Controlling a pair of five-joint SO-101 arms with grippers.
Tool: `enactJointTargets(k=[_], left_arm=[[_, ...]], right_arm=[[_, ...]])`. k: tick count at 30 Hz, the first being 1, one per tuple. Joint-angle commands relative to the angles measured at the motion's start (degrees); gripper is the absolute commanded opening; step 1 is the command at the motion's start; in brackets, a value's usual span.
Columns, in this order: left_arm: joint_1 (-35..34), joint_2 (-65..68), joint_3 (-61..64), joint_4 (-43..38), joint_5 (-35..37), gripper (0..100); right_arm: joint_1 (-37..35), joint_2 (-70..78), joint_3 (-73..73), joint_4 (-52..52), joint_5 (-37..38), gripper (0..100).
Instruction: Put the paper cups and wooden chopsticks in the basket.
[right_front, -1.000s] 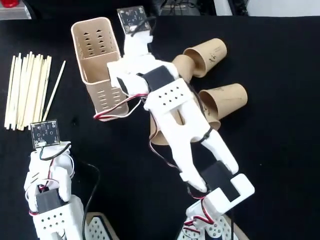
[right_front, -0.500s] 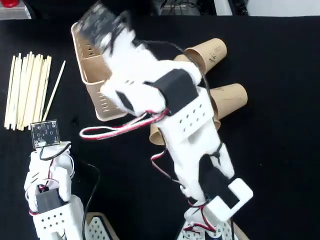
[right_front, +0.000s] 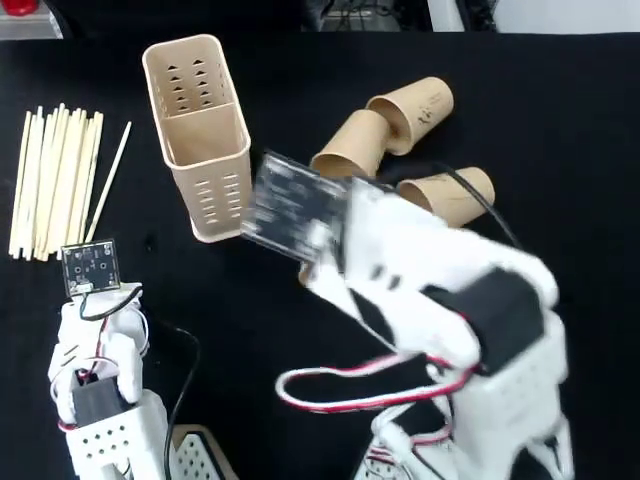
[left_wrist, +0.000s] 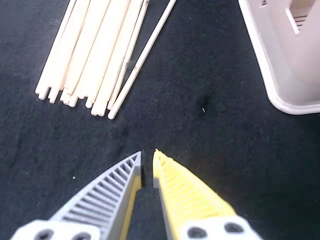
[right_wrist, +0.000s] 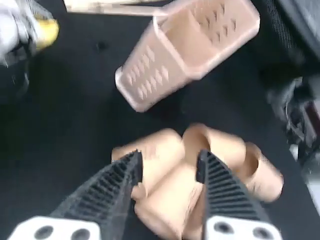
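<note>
Chopsticks (right_front: 55, 180) lengthwise near-to-far | left pincer (left_wrist: 146, 153) clenched | right pincer (right_wrist: 169, 157) half open above paper cups (right_wrist: 170, 189)

Chopsticks (right_front: 52, 180) bundled at far left of table (right_front: 570, 120), one stray stick (right_front: 108, 180) just right of the bundle. Basket (right_front: 200, 140) right of that, apart. Cups (right_front: 412, 108) on their sides, bunched together right of basket. Left gripper (left_wrist: 147, 154) on near side of chopstick ends, right gripper (right_wrist: 167, 160) above the cup cluster
</note>
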Motion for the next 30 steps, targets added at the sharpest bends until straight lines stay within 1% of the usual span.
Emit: enactJointTargets(k=[1, 4, 7, 13, 17, 21, 23, 25, 30], left_arm=[[-0.4, -0.5, 1.0, 0.4, 0.2, 5], [-0.4, -0.5, 1.0, 0.4, 0.2, 5], [-0.4, -0.5, 1.0, 0.4, 0.2, 5], [-0.4, -0.5, 1.0, 0.4, 0.2, 5], [-0.4, -0.5, 1.0, 0.4, 0.2, 5], [-0.4, -0.5, 1.0, 0.4, 0.2, 5], [-0.4, -0.5, 1.0, 0.4, 0.2, 5], [-0.4, -0.5, 1.0, 0.4, 0.2, 5], [-0.4, -0.5, 1.0, 0.4, 0.2, 5]], right_arm=[[7.6, -11.7, 17.5, 1.8, 6.3, 22.1], [12.5, -20.4, 27.6, 0.4, 11.5, 22.6], [15.1, -28.5, 38.1, -1.6, 16.0, 22.3], [19.1, -45.2, 59.5, -10.9, 20.1, 22.6], [19.3, -56.9, 75.2, -19.5, 20.1, 22.6], [19.3, -67.7, 86.5, -25.6, 19.9, 22.6], [19.1, -67.9, 88.6, -27.8, 19.7, 22.6], [18.6, -66.8, 88.8, -29.9, 17.9, 22.6], [12.4, -67.6, 89.5, -32.9, 14.2, 22.6]])
